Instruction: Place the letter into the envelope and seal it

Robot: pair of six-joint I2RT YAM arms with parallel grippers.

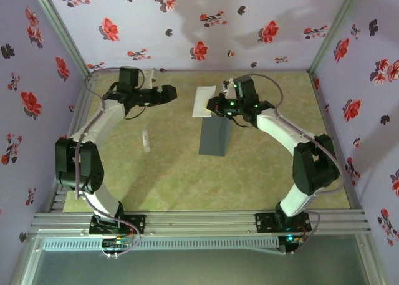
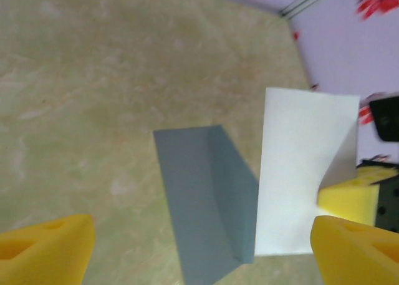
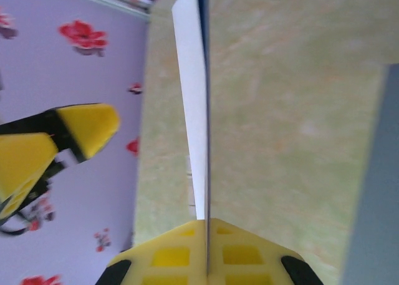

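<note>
Two white-shelled robots, the left arm (image 1: 100, 120) and right arm (image 1: 280, 126), have black joint housings and black base plates (image 1: 116, 224) bolted to an aluminium rail (image 1: 199, 219). Thin grey cables (image 1: 91, 84) trail along each. A green light (image 1: 232, 102) glows on the right wrist. The left gripper (image 1: 168, 93) and right gripper (image 3: 206, 251) wear yellow, hollow-moulded fingertips (image 2: 47, 247).

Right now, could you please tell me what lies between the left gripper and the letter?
Nothing does: in the top view, that stretch is bare table, from the open left gripper to the letter, which the right gripper holds pinched.
</note>
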